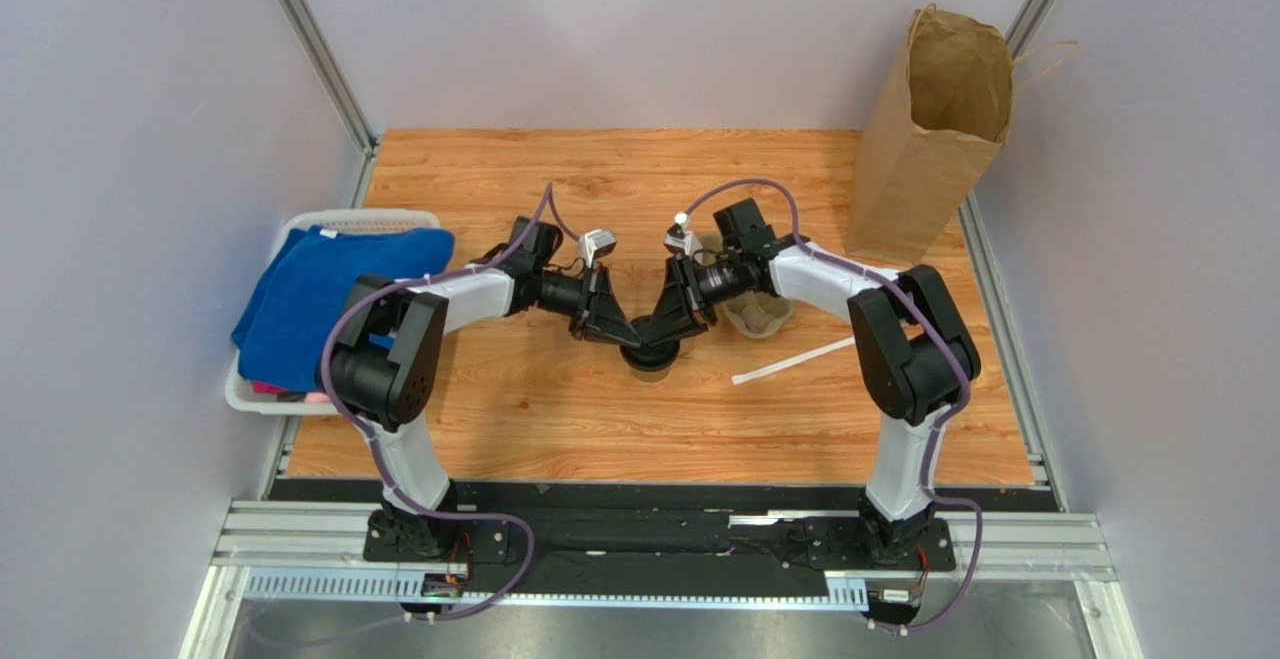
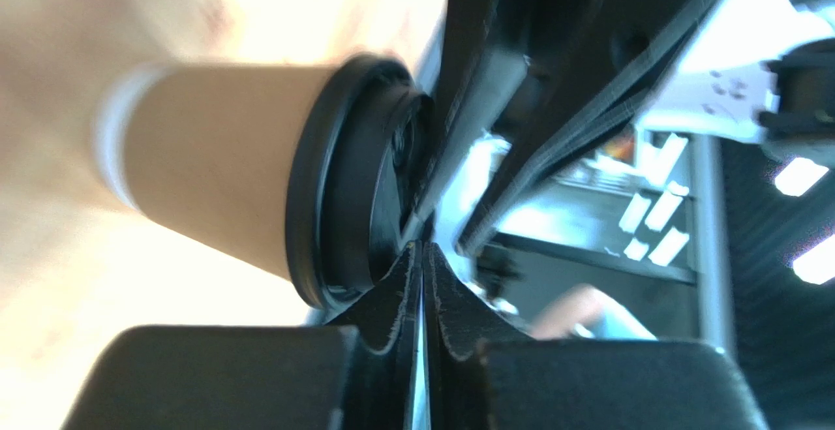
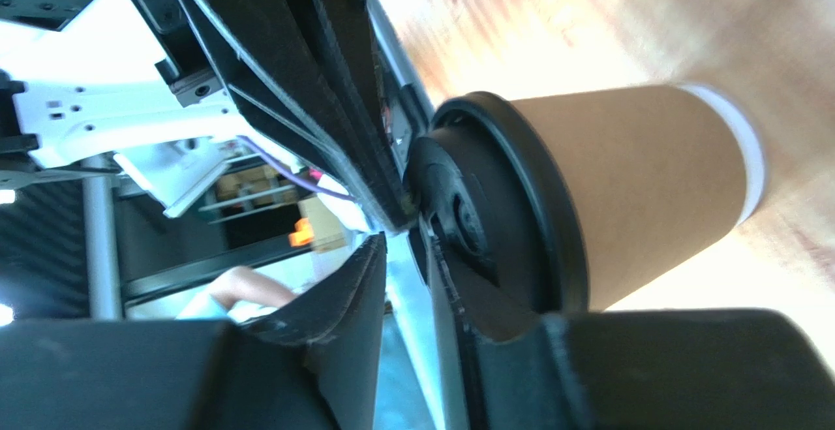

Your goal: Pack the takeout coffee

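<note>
Closest to the lens on the left wrist: your left fingers (image 2: 392, 303), closed to a hairline slit with nothing between them, tips right at the rim of the black lid (image 2: 348, 190). On the right wrist, your right fingers (image 3: 353, 303) stand a narrow gap apart. One lies against the lid top and nothing is visibly pinched, so I judge no grip on either side. The takeout coffee (image 1: 649, 361) stands upright mid-counter (image 1: 496, 419), lid on, long axis vertical, directly under both sets of tips, which meet over it from left and right. Neither arm is nearer the cup. The right arm is nearer the tall paper bag (image 1: 939, 119), which stands open-mouthed at the far right corner, well apart. Judgement: a side grasp on the cup body needs much wider fingers and one arm backed off, since the two crowd the lid. On the way to the bag: a pulp cup tray (image 1: 756, 317) just right of the cup and a white strip (image 1: 793, 361) lying flat. A basket (image 1: 361, 218) holding a blue cloth (image 1: 338, 299) sits at the left edge, off that path.
</note>
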Controlling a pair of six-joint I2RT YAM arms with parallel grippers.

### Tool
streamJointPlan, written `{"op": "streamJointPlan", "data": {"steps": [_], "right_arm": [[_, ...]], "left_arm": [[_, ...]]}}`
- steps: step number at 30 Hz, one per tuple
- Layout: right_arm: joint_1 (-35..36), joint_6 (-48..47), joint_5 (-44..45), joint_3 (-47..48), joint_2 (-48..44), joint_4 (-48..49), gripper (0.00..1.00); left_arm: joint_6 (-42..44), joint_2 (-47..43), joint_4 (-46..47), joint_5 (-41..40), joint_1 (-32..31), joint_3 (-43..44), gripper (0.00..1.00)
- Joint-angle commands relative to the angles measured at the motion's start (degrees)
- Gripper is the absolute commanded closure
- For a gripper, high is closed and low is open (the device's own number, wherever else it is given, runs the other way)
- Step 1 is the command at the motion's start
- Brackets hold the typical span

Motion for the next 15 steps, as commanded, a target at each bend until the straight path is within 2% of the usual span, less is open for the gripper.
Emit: {"op": "streamJointPlan", "data": {"steps": [1,4,7,11,15], "right_arm": [[0.53,-3.26,4.05,3.76,-4.61,-0.82,0.67],[0.35,-5.01,3.78,4.82,-7.16,-2.93,0.64],[-0.79,-8.7,4.39,5.0,-8.83,-6.71,0.63],[-3.6,-11.61,6.5,3.68,-10.33,-9.61,0.64],[-4.83,-17.14,11.77,0.96,-13.22,-13.38,0.7]], "left_arm": [[5.68,-3.57,-2.76,-8.75,0.8,4.43,0.84],[5.94,-5.85,-4.78,-9.46,0.89,6.37,0.75],[7.26,-8.92,-7.24,-9.98,1.07,5.5,0.75],[13.05,-12.88,-13.74,-12.44,1.33,0.5,0.76],[10.61,-15.26,-13.23,-15.52,1.95,-5.83,0.81]]}}
